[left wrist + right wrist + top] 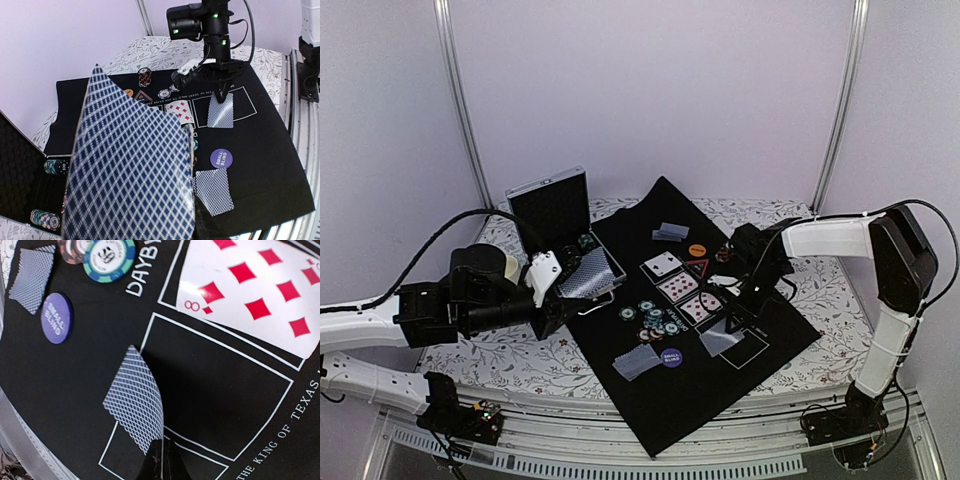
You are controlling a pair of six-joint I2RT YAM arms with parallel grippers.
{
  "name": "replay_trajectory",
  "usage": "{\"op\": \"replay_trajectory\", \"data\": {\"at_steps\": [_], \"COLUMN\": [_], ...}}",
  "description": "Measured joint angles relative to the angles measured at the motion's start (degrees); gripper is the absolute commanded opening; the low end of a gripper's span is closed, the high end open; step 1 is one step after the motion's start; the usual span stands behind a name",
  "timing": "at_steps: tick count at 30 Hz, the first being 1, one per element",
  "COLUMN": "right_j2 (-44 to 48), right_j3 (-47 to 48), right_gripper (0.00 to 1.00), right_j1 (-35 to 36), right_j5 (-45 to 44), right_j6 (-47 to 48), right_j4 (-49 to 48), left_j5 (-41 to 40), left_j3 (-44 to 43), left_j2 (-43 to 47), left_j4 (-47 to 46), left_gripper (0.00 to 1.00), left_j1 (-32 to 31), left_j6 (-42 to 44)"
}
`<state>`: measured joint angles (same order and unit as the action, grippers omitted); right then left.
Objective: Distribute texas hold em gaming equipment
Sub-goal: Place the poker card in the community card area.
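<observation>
Right fingers (152, 466) pinch a face-down card (136, 402) by its edge, just beside the eight of diamonds (250, 300); lay it flat inside the adjoining outline (215, 390) before releasing. Left fingers (544, 272) hold the deck (130, 165).

Close up, a deck (130, 170) of blue-backed cards swamps the frame! Beyond it the right gripper (220, 94) pinches one card (220, 111) by its top edge. The purple button (221, 158) lies below that pincer, the chip stack (144, 76) off to its left.
</observation>
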<state>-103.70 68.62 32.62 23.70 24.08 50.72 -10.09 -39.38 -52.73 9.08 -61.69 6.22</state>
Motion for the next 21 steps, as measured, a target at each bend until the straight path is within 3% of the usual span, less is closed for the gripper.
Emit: {"op": "replay_trajectory", "data": {"at_steps": [9, 21], "right_j2": [-7.48, -9.01], "right_j3": [5.73, 7.72], "right_gripper": [0.03, 0.08], "right_j1": [0.0, 0.0], "right_j5": [-8.31, -11.72], "right_j6": [3.45, 4.59], "right_j4": [1.49, 1.7], "left_j5": [-0.02, -0.02], "left_j3": [-0.02, -0.02], "left_j2": [-0.04, -0.55], "left_j4": [0.0, 0.04], "left_gripper": [0.35, 0.35], "left_j1": [0.0, 0.0], "left_j6": [0.22, 0.22]}}
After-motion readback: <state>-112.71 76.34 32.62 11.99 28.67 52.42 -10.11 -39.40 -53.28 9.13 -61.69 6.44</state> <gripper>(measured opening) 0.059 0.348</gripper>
